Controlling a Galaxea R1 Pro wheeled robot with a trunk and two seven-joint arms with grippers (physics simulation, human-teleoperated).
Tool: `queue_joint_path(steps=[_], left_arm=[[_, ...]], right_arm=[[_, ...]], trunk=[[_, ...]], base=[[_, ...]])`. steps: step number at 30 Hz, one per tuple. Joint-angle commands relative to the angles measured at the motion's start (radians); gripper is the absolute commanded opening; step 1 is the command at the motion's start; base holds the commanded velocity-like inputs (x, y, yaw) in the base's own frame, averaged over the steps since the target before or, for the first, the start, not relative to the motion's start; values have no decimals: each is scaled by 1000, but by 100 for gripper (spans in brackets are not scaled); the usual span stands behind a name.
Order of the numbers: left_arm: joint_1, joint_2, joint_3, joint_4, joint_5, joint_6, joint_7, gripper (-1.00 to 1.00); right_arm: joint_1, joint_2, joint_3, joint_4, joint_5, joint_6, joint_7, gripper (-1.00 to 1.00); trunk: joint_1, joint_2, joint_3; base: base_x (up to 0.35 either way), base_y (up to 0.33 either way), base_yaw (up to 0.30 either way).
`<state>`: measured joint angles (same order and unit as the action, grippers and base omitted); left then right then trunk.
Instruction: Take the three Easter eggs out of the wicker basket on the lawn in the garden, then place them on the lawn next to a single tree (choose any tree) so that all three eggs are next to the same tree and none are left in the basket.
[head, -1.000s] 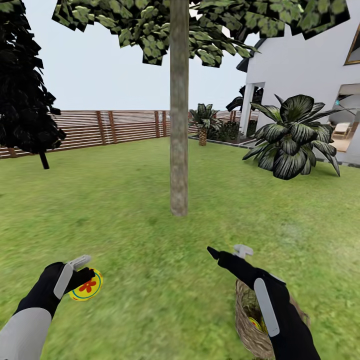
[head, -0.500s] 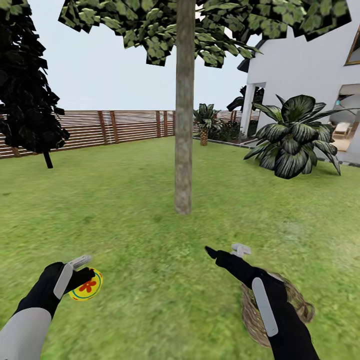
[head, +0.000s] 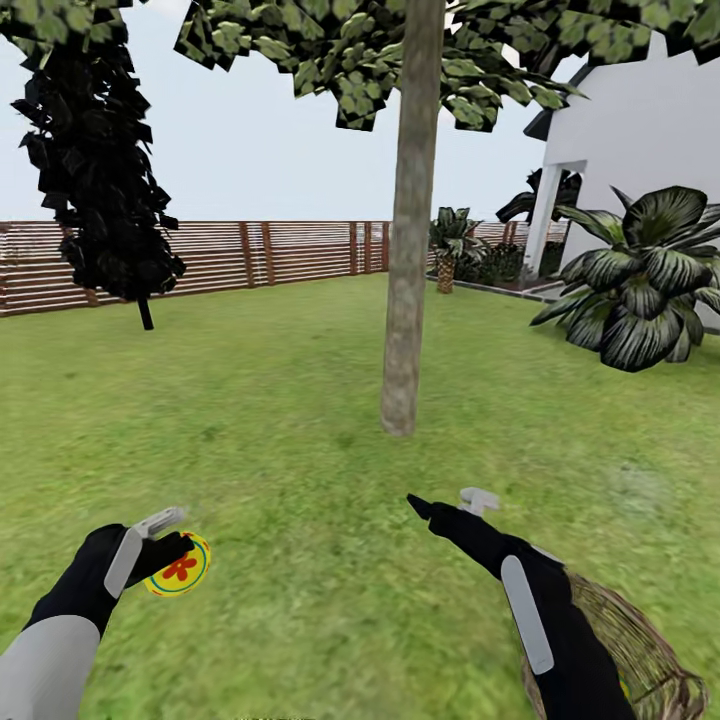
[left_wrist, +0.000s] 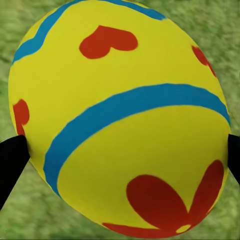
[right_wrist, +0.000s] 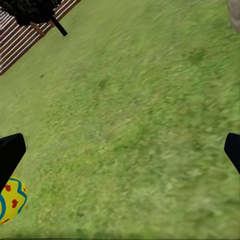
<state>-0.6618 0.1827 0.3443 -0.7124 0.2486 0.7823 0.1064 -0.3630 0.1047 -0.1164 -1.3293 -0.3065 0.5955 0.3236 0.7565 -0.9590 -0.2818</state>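
My left gripper is shut on a yellow Easter egg with a red flower and blue bands, held low over the lawn at the lower left. Seen from the left wrist, that egg sits between the two black fingertips. My right gripper hangs open and empty over the grass, and the held egg shows at the edge of the right wrist view. The wicker basket lies behind the right forearm at the lower right, its inside mostly hidden. The tree stands ahead, slightly right of centre.
A dark cypress-like tree stands at the back left before the brown slat fence. A large striped-leaf shrub and the white house are at the right, with a small palm behind. Open grass lies between my grippers and the trunk.
The whole picture has shifted right, so the camera has turned left. The basket now sits farther to the lower right. Both grippers hold the same pose, the left still on its egg.
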Motion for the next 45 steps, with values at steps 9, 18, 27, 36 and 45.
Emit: queue_joint_path(steps=[9, 18, 27, 36, 45], left_arm=[[-1, 1, 1, -1, 13, 6, 9, -100], [-1, -4, -1, -1, 14, 6, 9, -100], [-1, -3, -1, -1, 14, 6, 8, -100], [-1, -5, -2, -1, 14, 5, 8, -100], [-1, -4, -2, -1, 14, 5, 7, -100]], right_arm=[[-1, 2, -3, 1, -3, 6, 2, 100], [-1, -1, -5, -2, -4, 7, 11, 100], [-1, 0, -6, -2, -4, 6, 11, 100], [-1, 1, -5, -2, -4, 6, 11, 100], [-1, 1, -5, 2, -5, 6, 11, 100]], trunk=[[0, -1, -1], [0, -1, -2], [0, -1, -2], [0, -1, -2], [0, -1, 5]], base=[[2, 61, 290], [167, 244, 258], [228, 133, 9], [284, 30, 0], [314, 30, -108]])
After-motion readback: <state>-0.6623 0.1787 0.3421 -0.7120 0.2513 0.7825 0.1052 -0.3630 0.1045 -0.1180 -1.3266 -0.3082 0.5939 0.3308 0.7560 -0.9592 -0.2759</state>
